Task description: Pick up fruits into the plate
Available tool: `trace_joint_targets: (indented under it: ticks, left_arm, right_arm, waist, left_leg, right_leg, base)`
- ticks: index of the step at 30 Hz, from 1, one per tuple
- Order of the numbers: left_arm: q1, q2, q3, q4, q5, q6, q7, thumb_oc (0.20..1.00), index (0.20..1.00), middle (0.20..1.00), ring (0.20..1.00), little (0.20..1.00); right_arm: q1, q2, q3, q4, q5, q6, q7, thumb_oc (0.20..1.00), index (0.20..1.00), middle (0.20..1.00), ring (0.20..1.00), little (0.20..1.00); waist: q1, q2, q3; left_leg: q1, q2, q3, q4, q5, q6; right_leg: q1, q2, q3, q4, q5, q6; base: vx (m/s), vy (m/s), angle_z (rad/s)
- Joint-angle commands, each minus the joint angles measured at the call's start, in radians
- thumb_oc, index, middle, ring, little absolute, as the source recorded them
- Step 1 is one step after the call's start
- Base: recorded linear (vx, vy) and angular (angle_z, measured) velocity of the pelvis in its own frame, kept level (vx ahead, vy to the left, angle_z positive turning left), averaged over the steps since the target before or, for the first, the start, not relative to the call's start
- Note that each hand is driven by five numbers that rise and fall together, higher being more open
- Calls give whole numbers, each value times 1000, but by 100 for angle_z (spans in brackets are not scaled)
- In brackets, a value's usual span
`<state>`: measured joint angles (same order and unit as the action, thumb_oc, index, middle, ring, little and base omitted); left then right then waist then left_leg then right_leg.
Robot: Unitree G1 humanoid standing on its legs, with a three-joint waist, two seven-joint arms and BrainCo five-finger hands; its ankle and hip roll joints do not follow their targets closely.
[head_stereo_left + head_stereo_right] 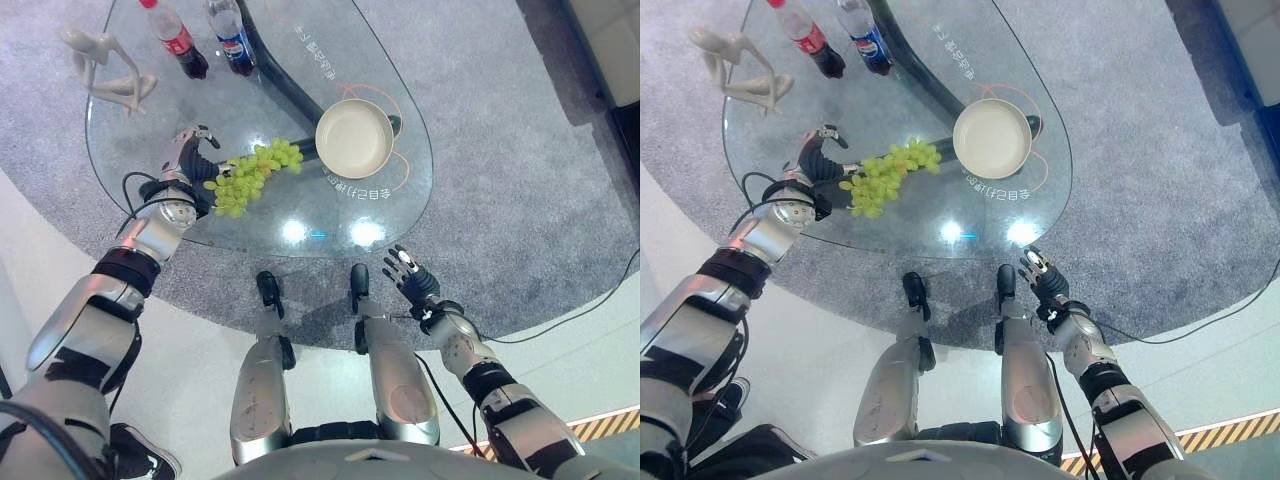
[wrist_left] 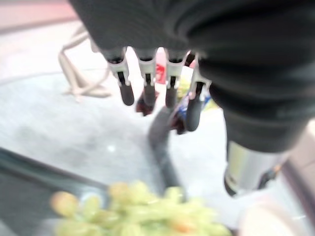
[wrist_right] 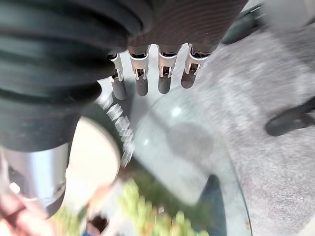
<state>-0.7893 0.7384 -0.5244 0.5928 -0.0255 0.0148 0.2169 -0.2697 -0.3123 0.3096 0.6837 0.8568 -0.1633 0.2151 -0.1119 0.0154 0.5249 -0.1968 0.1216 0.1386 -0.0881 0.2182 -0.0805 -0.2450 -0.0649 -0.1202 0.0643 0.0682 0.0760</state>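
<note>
A bunch of green grapes [image 1: 252, 176] lies on the glass table [image 1: 160, 130], just left of a cream plate [image 1: 354, 137]. My left hand [image 1: 186, 160] hovers at the left end of the bunch with its fingers partly curled but open; in the left wrist view the grapes [image 2: 142, 211] sit below the fingers [image 2: 147, 91], apart from them. My right hand [image 1: 412, 280] hangs off the table's near edge over the carpet, fingers relaxed and open, holding nothing.
Two soda bottles [image 1: 180, 42] [image 1: 232, 36] stand at the far side of the table. A white figurine [image 1: 105, 68] sits at the far left. A dark curved table base [image 1: 285, 85] shows through the glass. Grey carpet [image 1: 520, 150] surrounds the table.
</note>
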Motion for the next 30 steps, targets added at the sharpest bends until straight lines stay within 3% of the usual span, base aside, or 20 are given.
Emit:
trace_joint_targets:
  ticks: [1,7,11,14,15,16,21,23,25,30]
  left_arm:
    - [66,21,74,-95,-108,-63,-123,200,200,200,200,200]
    - [204,62,158,-291,-197,-53,-340,200,200,200,200,200]
    - [243,84,187,-332,-195,-16,-437,200,200,200,200,200]
    - [277,79,201,-327,-183,4,-457,200,200,200,200,200]
    - [306,73,215,-322,-164,6,-458,438,438,438,438,438]
    - [333,65,226,-321,-142,8,-452,1000,1000,1000,1000,1000]
    - [467,6,262,-303,39,64,-320,1000,1000,1000,1000,1000]
    - [497,-1,249,-275,167,98,-210,1000,1000,1000,1000,1000]
    - [479,-1,216,-223,212,136,-129,1000,1000,1000,1000,1000]
    - [247,4,103,-21,160,207,93,1000,1000,1000,1000,1000]
  right_arm:
    - [47,-61,-3,-166,-151,-90,-16,1000,1000,1000,1000,1000]
    - [21,-193,-55,-323,-326,-61,38,1000,1000,1000,1000,1000]
    - [-22,-269,-91,-355,-297,26,86,1000,1000,1000,1000,1000]
    - [-15,-271,-109,-354,-295,73,112,1000,1000,1000,1000,1000]
    - [4,-267,-117,-361,-299,92,117,1000,1000,1000,1000,1000]
    - [24,-261,-124,-362,-301,102,125,1000,1000,1000,1000,1000]
    - [150,-207,-159,-358,-336,140,171,1000,1000,1000,1000,1000]
    - [194,-199,-163,-351,-337,157,176,1000,1000,1000,1000,1000]
    - [193,-210,-146,-340,-327,167,156,1000,1000,1000,1000,1000]
    - [48,-239,-74,-287,-231,148,66,1000,1000,1000,1000,1000]
  waist:
    - [12,7,-109]
    - [50,-6,-203]
    - [73,-15,-283]
    - [83,-18,-326]
    - [86,-19,-340]
    - [89,-21,-349]
    - [86,-24,-364]
    - [79,-18,-351]
    - [72,-5,-322]
    - [39,17,-151]
  left_leg:
    - [22,-61,-5,50,-130,1]
    - [116,-66,-9,36,-149,2]
    - [188,-66,-4,33,-166,8]
    - [231,-71,-9,33,-181,14]
    - [256,-74,-11,30,-188,17]
    - [272,-75,-13,30,-192,20]
    - [341,-76,-21,26,-207,32]
    - [340,-77,-25,40,-213,36]
    - [306,-79,-29,62,-213,37]
    - [133,-82,-30,113,-197,31]
  right_leg:
    - [17,16,-25,29,-48,-1]
    - [145,-3,-53,-27,-46,14]
    - [224,-3,-64,-37,-54,15]
    - [267,1,-66,-40,-61,13]
    - [294,3,-65,-43,-67,13]
    - [311,3,-65,-46,-68,13]
    - [376,11,-62,-54,-73,12]
    - [376,13,-64,-46,-78,10]
    - [342,11,-65,-27,-82,7]
    - [184,7,-61,19,-83,-5]
  base:
    - [123,-24,16]
    - [175,-28,8]
    - [295,-28,15]
    - [320,-25,3]
    - [364,-30,1]
    - [285,-25,0]
    - [313,-22,3]
    - [80,23,3]
    - [-150,58,2]
    - [-523,63,0]
